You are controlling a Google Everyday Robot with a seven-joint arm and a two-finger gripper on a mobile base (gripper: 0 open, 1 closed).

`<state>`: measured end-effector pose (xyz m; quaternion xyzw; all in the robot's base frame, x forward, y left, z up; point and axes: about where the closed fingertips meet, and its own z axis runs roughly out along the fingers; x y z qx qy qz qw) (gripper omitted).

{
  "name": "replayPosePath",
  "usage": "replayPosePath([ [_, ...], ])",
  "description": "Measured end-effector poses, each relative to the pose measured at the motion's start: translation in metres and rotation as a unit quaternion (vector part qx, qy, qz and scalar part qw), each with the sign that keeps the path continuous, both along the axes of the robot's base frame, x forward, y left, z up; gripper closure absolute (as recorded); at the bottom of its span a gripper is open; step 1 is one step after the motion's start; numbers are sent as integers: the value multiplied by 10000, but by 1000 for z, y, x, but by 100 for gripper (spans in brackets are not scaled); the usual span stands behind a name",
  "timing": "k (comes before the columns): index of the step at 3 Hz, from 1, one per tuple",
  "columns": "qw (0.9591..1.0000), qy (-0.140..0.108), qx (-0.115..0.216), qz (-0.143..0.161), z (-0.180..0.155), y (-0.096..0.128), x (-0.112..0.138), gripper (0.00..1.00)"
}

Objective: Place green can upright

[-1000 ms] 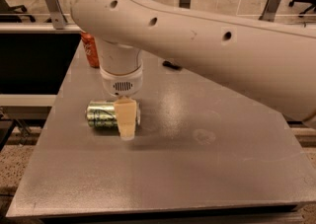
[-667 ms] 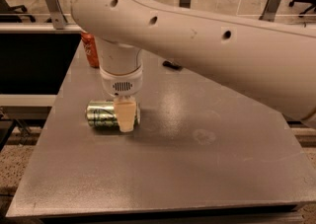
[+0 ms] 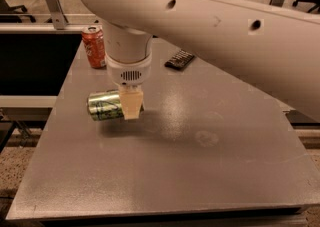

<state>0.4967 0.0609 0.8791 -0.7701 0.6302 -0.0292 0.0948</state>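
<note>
The green can (image 3: 104, 106) is on its side, pale green and silver with dark markings, over the left part of the grey table (image 3: 165, 171). It hangs slightly above the tabletop, with a shadow under it. My gripper (image 3: 131, 105) points straight down from the big white arm and is shut on the can's right end. One tan finger (image 3: 131, 102) shows in front of the can; the other is hidden behind it.
An orange-red soda can (image 3: 94, 46) stands upright at the table's back left, close behind the gripper. A small dark flat object (image 3: 179, 59) lies at the back middle. The white arm fills the upper right. The table's left edge is near the green can.
The green can, held in the gripper, has risen slightly off the table. The orange-red can has not moved.
</note>
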Motion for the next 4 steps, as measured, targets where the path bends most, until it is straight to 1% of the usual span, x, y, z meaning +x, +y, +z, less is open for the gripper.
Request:
replayPosePath([
  [1,9975,-461,130,519,27,-8,13,100],
  [2,9861,-1093,258,1224,55,-12,18,100],
  [3,9584,-1856,274,2151,78,-9,17,100],
  [4,9267,-2372,125,2914,84,-4,16,100],
])
